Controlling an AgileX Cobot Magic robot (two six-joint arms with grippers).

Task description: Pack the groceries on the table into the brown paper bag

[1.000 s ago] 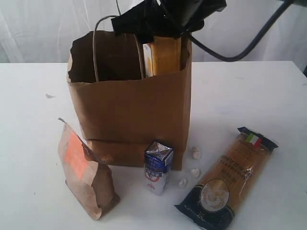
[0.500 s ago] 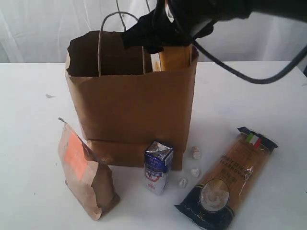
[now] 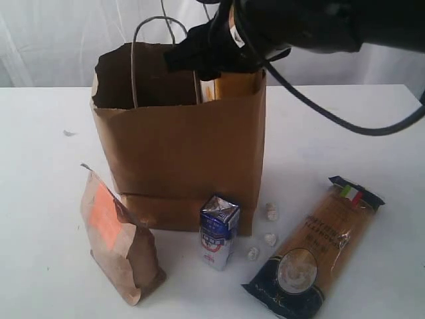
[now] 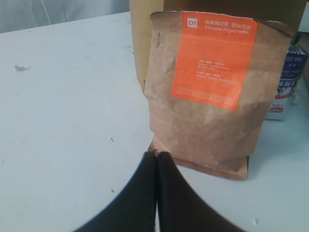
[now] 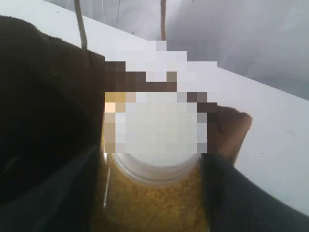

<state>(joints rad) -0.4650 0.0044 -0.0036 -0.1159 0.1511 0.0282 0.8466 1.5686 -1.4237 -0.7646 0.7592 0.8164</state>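
Exterior view: right gripper [image 3: 229,65] clamped on the orange juice bottle [image 3: 232,86], upright at the mouth of the brown paper bag [image 3: 179,153]. On the table [image 3: 46,139] before the bag stand the small kraft pouch [image 4: 212,96] (orange label: "D1", "Ethiopia Yirgacheffe") and the blue-white carton [image 3: 219,229]. The pasta packet [image 3: 319,242], apparently flag-marked, lies flat. Left gripper [image 4: 155,162] is closed and empty, near the pouch.
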